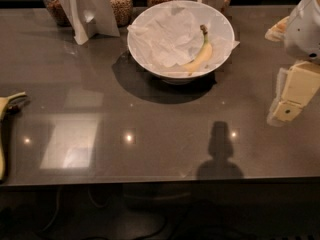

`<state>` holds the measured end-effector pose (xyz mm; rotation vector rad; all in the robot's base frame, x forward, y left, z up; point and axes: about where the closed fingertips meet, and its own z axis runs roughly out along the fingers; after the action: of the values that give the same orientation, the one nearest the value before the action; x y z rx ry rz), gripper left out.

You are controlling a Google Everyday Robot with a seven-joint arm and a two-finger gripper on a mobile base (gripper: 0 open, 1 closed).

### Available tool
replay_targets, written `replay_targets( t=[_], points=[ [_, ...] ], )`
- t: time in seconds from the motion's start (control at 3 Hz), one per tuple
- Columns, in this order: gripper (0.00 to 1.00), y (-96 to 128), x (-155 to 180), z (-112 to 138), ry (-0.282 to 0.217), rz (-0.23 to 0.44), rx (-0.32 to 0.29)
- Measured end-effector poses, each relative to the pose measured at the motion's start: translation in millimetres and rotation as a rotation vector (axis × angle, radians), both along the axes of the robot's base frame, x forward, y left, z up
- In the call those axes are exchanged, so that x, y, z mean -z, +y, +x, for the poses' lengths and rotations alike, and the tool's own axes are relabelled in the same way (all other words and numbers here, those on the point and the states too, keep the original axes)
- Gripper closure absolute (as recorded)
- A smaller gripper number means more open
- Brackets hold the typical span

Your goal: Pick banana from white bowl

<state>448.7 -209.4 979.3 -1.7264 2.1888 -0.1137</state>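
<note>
A small pale-yellow banana [201, 55] with a dark stem tip lies inside the white bowl [150, 59], on the right side of its crumpled white paper lining. The bowl stands at the back middle of the dark glossy table. My gripper [291, 95], with beige parts, hangs over the table's right part. It is well to the right of the bowl, nearer the front, and apart from both bowl and banana.
A larger greenish-yellow banana [6, 115] lies at the table's left edge. Glass jars of grains [120, 4] and a white card stand [87, 11] line the back, behind and left of the bowl. The table's front edge [150, 180] runs across the lower view.
</note>
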Motion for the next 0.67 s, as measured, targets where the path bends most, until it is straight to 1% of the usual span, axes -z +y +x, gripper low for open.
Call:
replay_targets(
  t=[0.33, 0.67],
  points=[
    [0.0, 18, -4, 31, -0.054, 0.015, -0.064],
    [0.0, 31, -8, 71, -0.113, 0.056, -0.119]
  ],
)
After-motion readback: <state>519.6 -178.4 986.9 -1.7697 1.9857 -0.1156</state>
